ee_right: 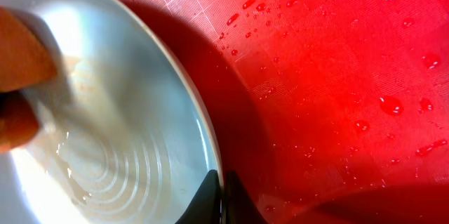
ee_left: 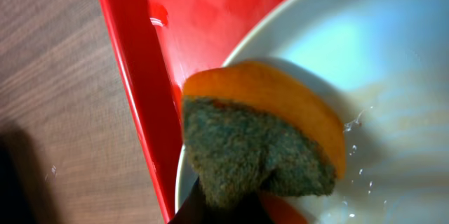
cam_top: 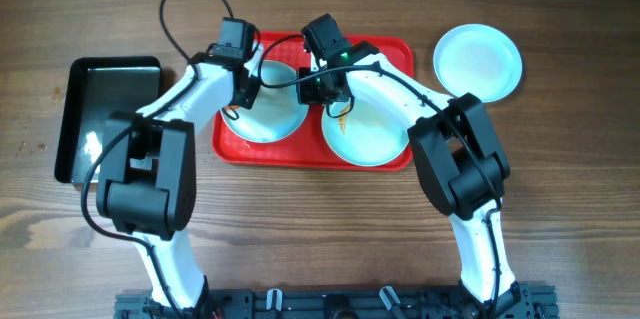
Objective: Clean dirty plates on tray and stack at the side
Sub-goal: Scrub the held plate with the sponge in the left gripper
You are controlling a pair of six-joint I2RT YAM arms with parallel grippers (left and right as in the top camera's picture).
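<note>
Two plates lie on the red tray (cam_top: 395, 54). On the left plate (cam_top: 270, 119), my left gripper (cam_top: 243, 94) is shut on an orange sponge with a dark green scouring face (ee_left: 259, 140) and presses it near the rim, by the tray's left wall (ee_left: 137, 83). My right gripper (cam_top: 322, 89) is shut on this plate's right rim (ee_right: 203, 133), fingertips (ee_right: 223, 196) pinching the edge. The plate is wet, and the sponge shows at the left of the right wrist view (ee_right: 21, 62). The right plate (cam_top: 370, 139) has an orange smear. The third plate (cam_top: 478, 61) lies on the table to the right of the tray.
A black glossy tray (cam_top: 105, 119) lies on the wooden table left of the red tray. Water drops dot the red tray's floor (ee_right: 337, 76). Both arms cross over the tray's upper half, and cables loop above it.
</note>
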